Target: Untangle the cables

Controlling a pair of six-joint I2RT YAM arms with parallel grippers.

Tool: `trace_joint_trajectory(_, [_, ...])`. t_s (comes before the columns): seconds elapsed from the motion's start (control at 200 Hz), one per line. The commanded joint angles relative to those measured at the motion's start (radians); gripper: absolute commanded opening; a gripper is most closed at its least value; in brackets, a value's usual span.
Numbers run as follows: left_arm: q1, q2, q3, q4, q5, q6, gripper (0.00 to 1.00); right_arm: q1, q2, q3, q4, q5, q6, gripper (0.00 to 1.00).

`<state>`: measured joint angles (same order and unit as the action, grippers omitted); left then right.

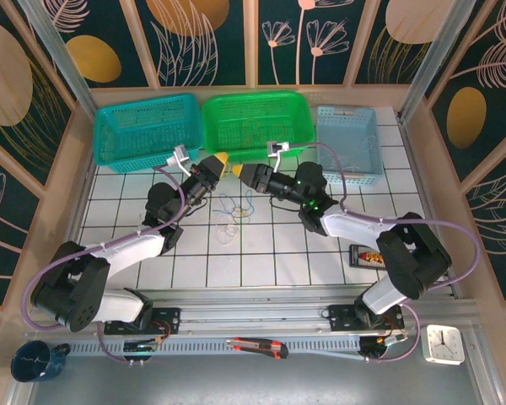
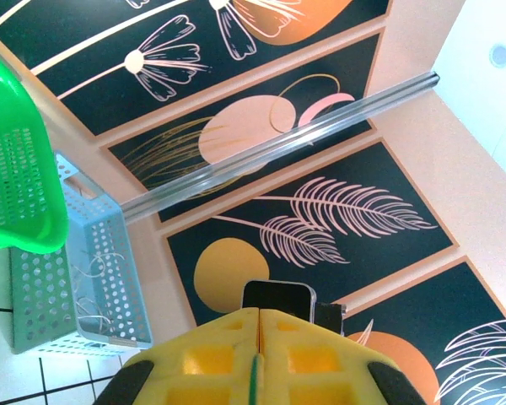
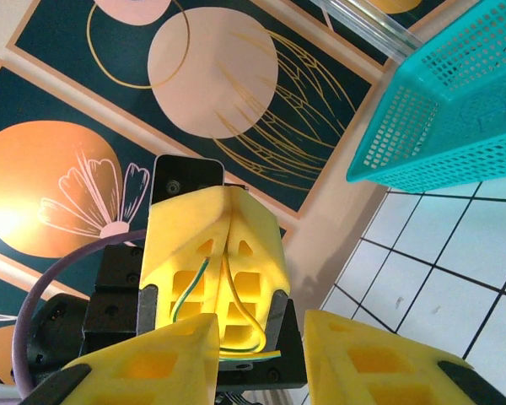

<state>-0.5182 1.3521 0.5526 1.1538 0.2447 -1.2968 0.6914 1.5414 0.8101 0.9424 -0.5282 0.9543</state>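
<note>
My left claw [image 2: 259, 316] is squeezed shut on the thin green and yellow looping wires [image 1: 233, 213]. The rest lie on the white tiled surface [image 1: 320, 253]. My right claw [image 3: 261, 329] is partly open, holding nothing.

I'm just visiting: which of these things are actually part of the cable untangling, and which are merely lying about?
Part of the job: cables; left fingers pinching green and yellow strands; probably the teal basket, green basket, light blue basket.
Lying about: dark packet; box cutter; clock; blue mug.
</note>
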Motion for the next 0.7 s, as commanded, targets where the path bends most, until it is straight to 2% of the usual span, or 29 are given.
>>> trace_joint_trajectory(0.0, [-0.004,-0.004,0.026,0.061,-0.009,-0.018,0.00,0.013,0.018,0.043,0.069,-0.022,0.013,0.32])
trace_joint_trajectory(0.696, [-0.004,0.004,0.020,0.073,0.004,-0.024,0.00,0.030,0.071,0.086,0.071,-0.032,0.023,0.22])
